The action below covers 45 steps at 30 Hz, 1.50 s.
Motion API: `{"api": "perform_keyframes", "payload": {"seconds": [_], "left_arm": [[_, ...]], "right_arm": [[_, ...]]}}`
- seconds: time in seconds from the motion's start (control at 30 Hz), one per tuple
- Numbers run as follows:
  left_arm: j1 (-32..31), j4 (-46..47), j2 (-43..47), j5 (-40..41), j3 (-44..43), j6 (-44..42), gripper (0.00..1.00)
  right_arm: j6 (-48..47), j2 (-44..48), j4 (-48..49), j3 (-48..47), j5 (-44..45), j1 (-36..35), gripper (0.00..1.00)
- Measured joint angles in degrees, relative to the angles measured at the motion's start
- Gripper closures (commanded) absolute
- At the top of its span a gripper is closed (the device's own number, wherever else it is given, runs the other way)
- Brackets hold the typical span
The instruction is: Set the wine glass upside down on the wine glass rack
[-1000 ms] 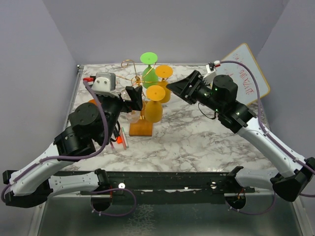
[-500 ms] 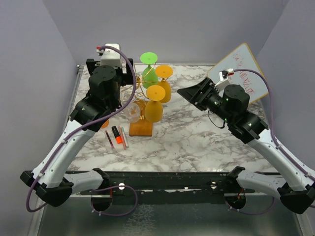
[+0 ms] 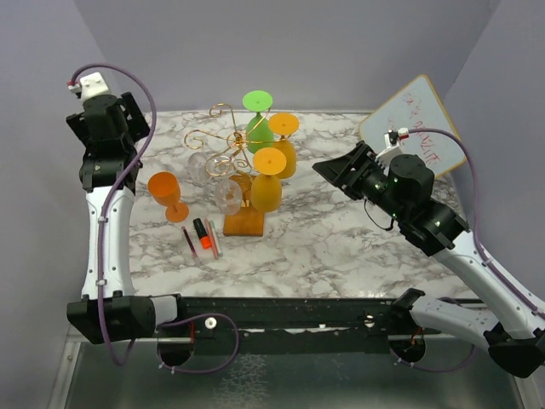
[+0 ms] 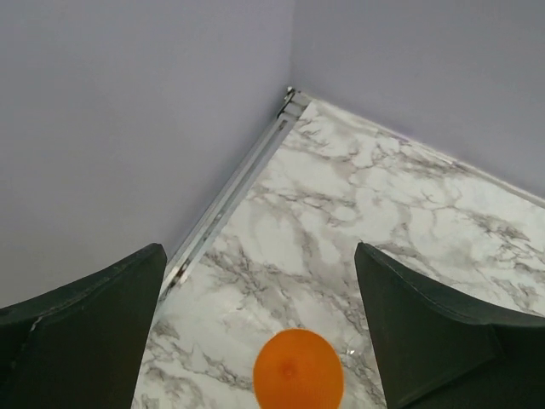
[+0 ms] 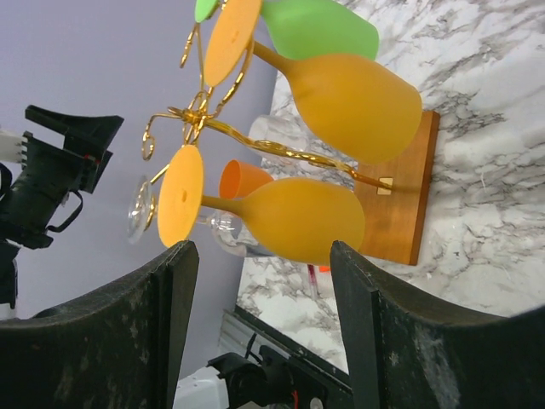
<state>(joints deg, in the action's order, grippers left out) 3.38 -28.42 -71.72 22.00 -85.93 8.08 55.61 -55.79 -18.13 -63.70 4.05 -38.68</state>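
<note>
- Top view: the wine glass rack (image 3: 245, 223) stands mid-table. The orange wine glass (image 3: 167, 190) stands upright on the marble just left of the rack and touches neither it nor any finger. The left gripper (image 3: 108, 128) is raised high, left of the rack and behind the glass, with its fingers spread. The right gripper (image 3: 336, 169) hangs right of the rack, spread and empty.
- Left wrist view: the left gripper (image 4: 260, 256) is wide open. The orange wine glass (image 4: 298, 371) shows below, between the two fingers and well clear of both.
- Right wrist view: the right gripper (image 5: 262, 256) gapes, holding nothing. It frames the rack (image 5: 400, 196), where two yellow glasses (image 5: 294, 217) and a green glass (image 5: 319, 25) hang inverted. The orange wine glass (image 5: 243, 177) peeks from behind the rack.
</note>
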Motion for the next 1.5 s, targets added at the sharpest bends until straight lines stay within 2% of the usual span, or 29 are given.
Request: {"api": "perform_keyframes", "payload": {"seconds": [0.1,0.2,0.3,0.43,0.53,0.77,1.03,1.2,1.3,1.33,1.5], "left_arm": [[6.36,-0.42,0.35,-4.15,4.13,3.19,0.24],[10.19,-0.52,1.27,-6.91,10.54,5.88,0.31],[12.50,-1.18,1.97,-9.75,16.70,8.04,0.30],[13.57,-1.42,4.24,-14.60,22.36,10.32,0.22],[13.60,-1.29,6.47,-18.14,24.55,10.99,0.22],[13.66,-0.98,6.36,-22.82,27.93,11.85,0.43],[13.66,-0.83,3.65,-23.19,30.08,12.87,0.57],[13.66,-0.81,1.42,-23.96,30.14,13.22,0.78],[13.66,-0.81,0.96,-23.96,30.12,13.55,0.97],[13.66,-0.79,0.94,-23.93,30.12,13.60,1.00],[13.66,-1.42,0.52,-23.76,28.98,13.73,1.00]], "right_arm": [[0.00,0.42,-1.05,0.66,0.76,0.00,0.32],[0.00,0.57,-1.70,0.87,1.31,0.00,0.32],[0.00,0.57,-1.81,0.90,1.33,0.00,0.32],[0.20,0.57,-1.88,1.09,1.31,0.00,0.32],[0.48,0.57,-2.12,1.60,1.29,0.00,0.33],[1.36,0.57,-2.91,2.27,1.27,0.00,0.33],[1.46,0.74,-3.08,3.04,1.29,0.00,0.33],[1.44,0.74,-3.21,3.13,1.31,0.00,0.33],[1.42,0.94,-3.56,3.13,1.31,0.00,0.33],[1.42,1.05,-3.78,3.13,1.33,0.00,0.33],[1.42,1.97,-4.61,3.13,1.79,0.00,0.34]]}}
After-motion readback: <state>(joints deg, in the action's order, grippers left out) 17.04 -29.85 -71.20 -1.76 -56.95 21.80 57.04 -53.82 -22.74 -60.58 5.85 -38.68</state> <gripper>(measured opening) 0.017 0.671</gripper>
